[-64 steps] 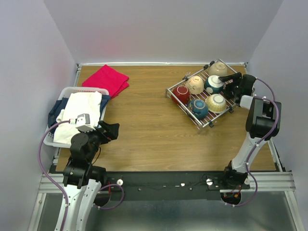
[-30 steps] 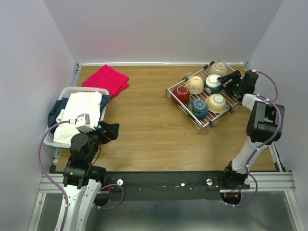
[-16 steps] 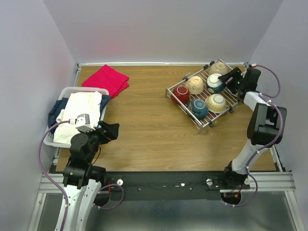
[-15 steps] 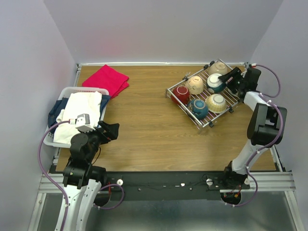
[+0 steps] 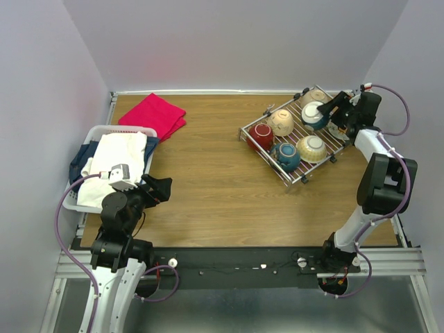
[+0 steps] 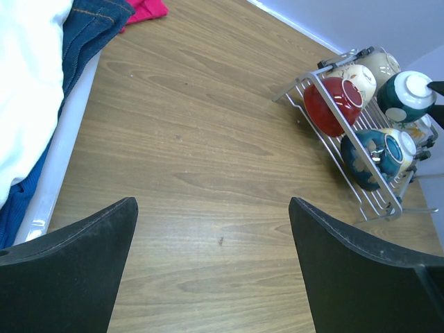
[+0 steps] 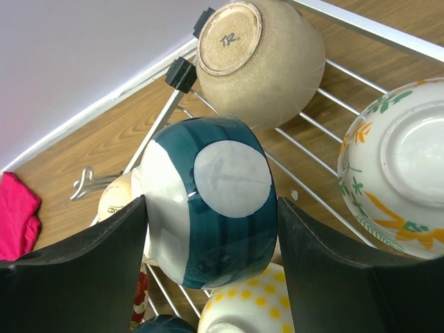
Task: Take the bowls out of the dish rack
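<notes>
Grasping the teal bowl point(image 7: 208, 236) by its sides, the right end effector point(image 7: 211, 202) hangs over the dish rack point(image 7: 361, 26).

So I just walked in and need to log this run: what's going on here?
The right gripper is closed on an upside-down teal-blue bowl at the far end of the dish rack. The red bowl and others sit in the rack. The left gripper hangs open above the table near the laundry basket, holding nothing.

A robotics lab cell: plain grey walls point(image 5: 236, 41) boxing a wooden table point(image 5: 208, 180) with an aluminium rail point(image 5: 406, 258).
</notes>
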Controlling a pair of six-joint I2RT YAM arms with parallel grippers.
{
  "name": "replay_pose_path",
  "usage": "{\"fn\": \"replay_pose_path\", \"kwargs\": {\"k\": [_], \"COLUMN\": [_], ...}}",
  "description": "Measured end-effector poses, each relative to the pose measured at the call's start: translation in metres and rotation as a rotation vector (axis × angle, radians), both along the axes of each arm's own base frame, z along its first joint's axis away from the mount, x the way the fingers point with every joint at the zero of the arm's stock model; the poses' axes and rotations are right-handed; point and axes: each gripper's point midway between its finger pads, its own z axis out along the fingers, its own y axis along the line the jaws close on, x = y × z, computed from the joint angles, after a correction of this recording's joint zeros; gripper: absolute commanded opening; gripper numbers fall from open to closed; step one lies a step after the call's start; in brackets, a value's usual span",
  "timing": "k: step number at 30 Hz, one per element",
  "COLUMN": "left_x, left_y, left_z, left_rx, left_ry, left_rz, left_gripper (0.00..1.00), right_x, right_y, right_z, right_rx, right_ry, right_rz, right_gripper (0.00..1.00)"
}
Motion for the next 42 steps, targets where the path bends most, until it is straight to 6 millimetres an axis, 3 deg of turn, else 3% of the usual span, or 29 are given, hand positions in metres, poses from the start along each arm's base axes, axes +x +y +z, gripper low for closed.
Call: {"fn": "replay_pose_path", "kwargs": {"k": [6, 20, 27, 31, 34, 37, 42], "left_x": [0.000, 0.000, 0.000, -0.001, -0.001, -0.001, -0.001], "left_y": [0.000, -0.001, -0.002, -0.002, -0.002, -0.003, -0.005], "left_z": [0.000, 0.000, 0.000, 0.000, 0.000, 0.001, 0.002], "left_rx": [0.000, -0.002, -0.002, -0.002, -0.002, -0.004, -0.007], "left_ry": [0.000, 0.000, 0.000, -0.001, -0.001, -0.001, -0.007], "left_rz": [0.000, -0.007, -0.009, -0.010, -0.011, -0.018, -0.027], "left_gripper": [0.99, 0.99, 0.99, 0.99, 0.99, 0.99, 0.99], "right_x": [-0.007, -0.015, -0.020, -0.026, -0.030, -0.038, -0.053], "right_y": [0.001, 0.006, 0.026, 0.047, 0.073, 0.109, 0.171], "right_z": [-0.004, 0.009, 0.040, 0.065, 0.084, 0.097, 0.100], "right_rx": [-0.021, -0.045, -0.067, -0.088, -0.106, -0.121, -0.138], "right_ry": [0.031, 0.031, -0.009, -0.050, -0.086, -0.117, -0.128], "right_rz": [0.014, 0.044, 0.093, 0.142, 0.203, 0.285, 0.431], "right_gripper": [0.21, 0.20, 0.20, 0.20, 0.20, 0.20, 0.19]}}
